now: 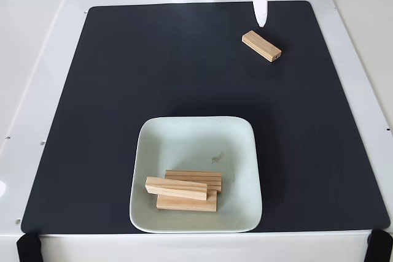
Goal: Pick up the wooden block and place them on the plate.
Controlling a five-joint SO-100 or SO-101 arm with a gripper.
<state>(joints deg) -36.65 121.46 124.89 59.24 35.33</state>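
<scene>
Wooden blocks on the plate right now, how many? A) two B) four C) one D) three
D: three wooden blocks lie stacked on the plate, and a fourth block sits on the black mat near the gripper.

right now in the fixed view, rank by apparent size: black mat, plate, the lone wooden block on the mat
1. black mat, by far the largest
2. plate
3. lone wooden block, smallest; it lies farther from the camera, but the gap is too big for that to matter
</scene>
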